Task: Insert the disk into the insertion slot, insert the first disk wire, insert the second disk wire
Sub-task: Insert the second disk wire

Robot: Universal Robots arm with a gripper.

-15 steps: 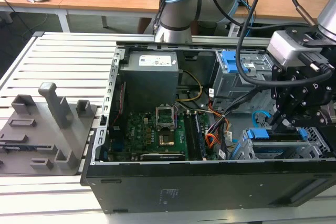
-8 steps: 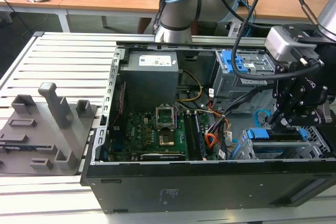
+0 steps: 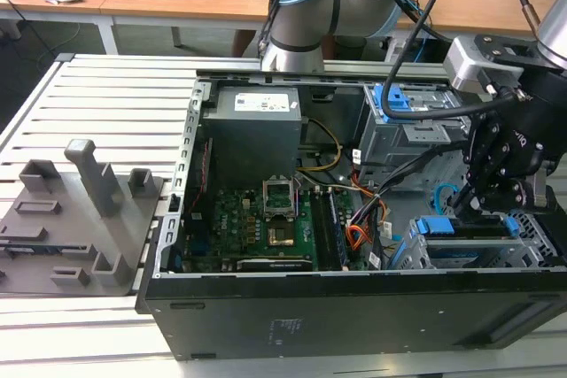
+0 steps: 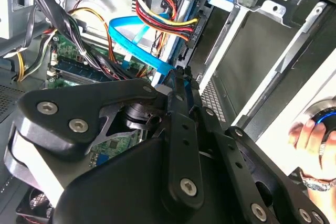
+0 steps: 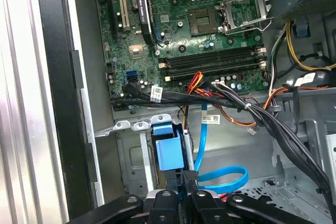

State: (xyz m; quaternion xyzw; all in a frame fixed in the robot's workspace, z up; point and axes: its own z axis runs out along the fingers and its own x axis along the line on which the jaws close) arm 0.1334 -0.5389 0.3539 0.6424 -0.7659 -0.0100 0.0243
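- Exterior view: I am reaching into the open computer case [image 3: 266,307] lying on the slatted counter [image 3: 97,104], with my hand [image 3: 490,190] hanging over the corner toward the exterior view's right.
- The insertion slot [image 3: 532,250], the low grey bay, is sitting just beneath my hand, and the disk [image 3: 469,227] is lying inside it, its blue bracket showing along the edge.
- The taller grey cage [image 3: 416,130] is standing just behind.
- In the first wrist view, my hand [image 5: 185,195] is pinching a small black plug [image 5: 188,176] between closed fingertips, just beside the blue bracket.
- A blue flat cable [image 5: 223,179] is looping off the plug.
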